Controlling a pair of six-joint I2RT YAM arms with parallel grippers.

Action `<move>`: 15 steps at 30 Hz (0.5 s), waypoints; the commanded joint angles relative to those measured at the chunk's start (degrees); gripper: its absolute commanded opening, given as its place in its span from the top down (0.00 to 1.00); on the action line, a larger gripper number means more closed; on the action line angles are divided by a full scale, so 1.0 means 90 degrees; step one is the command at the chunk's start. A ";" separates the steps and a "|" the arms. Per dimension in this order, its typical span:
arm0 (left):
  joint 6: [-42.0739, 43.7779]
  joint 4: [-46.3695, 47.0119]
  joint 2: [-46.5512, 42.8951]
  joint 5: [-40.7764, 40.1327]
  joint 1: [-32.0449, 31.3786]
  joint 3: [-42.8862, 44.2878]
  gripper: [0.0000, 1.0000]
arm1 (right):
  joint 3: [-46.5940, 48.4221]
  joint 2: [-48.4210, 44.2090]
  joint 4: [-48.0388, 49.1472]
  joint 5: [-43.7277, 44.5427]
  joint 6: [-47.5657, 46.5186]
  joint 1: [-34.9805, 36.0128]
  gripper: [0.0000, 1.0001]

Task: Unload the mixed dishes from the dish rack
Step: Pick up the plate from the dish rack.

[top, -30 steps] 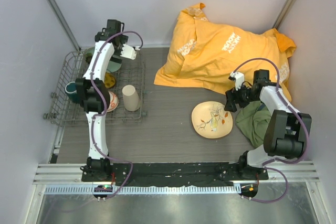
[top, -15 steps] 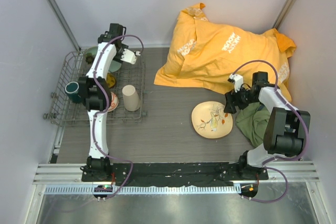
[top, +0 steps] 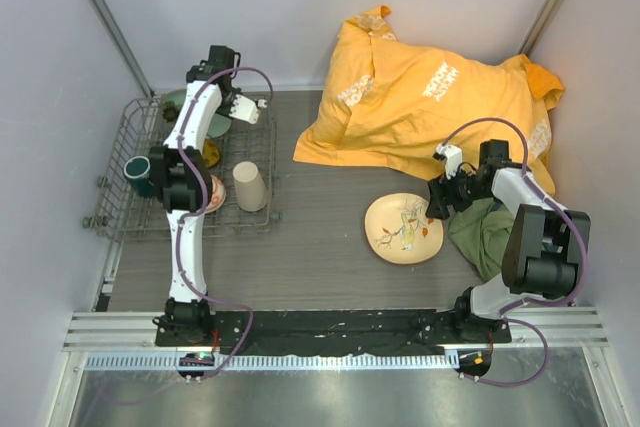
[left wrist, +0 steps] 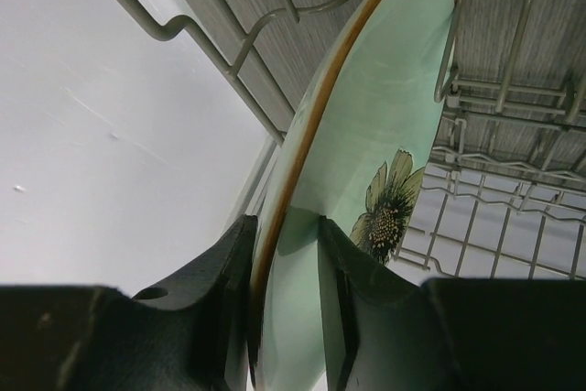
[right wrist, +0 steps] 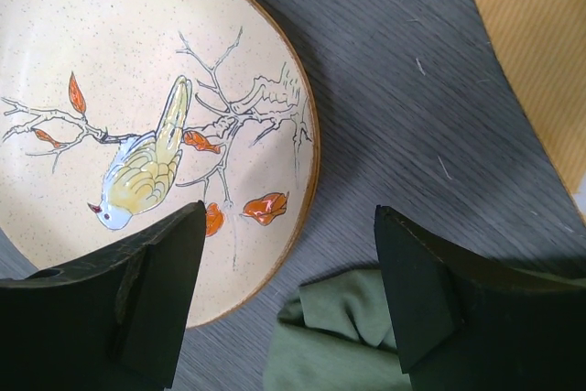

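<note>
Left end effector (left wrist: 286, 235) clamps pale green plate (left wrist: 375, 135) standing in dish rack (top: 112, 209)
Brown-rimmed, glossy, one dark-centred flower painted; right end effector (right wrist: 288, 219) gapes open.

Pale green flower-marked plate (left wrist: 385, 116), brown-rimmed, stands on edge at the far end of the grey wire dish rack (top: 120, 209). Its rim is between the fingers of the left claw (left wrist: 284, 226), which sit against both faces. Nearward of that claw, all in the rack: small yellow-and-dark patterned plate (top: 209, 153) closest, then small white-and-red bowl (top: 214, 194) with beige handleless cup (top: 250, 187) just right of it; dark green mug (top: 138, 175), mouth up, off to the claw's near left by the rack's left side.
</note>
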 commanded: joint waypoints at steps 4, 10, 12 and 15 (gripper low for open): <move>0.0193 0.0742 -0.0580 -0.0155 0.0047 -0.0034 0.98 | -0.0117 -0.0103 0.0151 -0.0173 -0.0030 0.0022 0.21; 0.0193 0.0850 -0.0843 -0.0009 0.0047 -0.0024 1.00 | -0.0215 -0.0221 0.0141 -0.0202 -0.0030 0.0022 0.21; 0.0164 0.0909 -0.0931 0.0001 0.0037 -0.0014 1.00 | -0.0234 -0.0250 0.0151 -0.0221 -0.0039 0.0022 0.21; 0.0086 0.1075 -0.1029 0.0001 0.0047 -0.0005 1.00 | -0.0273 -0.0299 0.0141 -0.0231 -0.0049 0.0022 0.21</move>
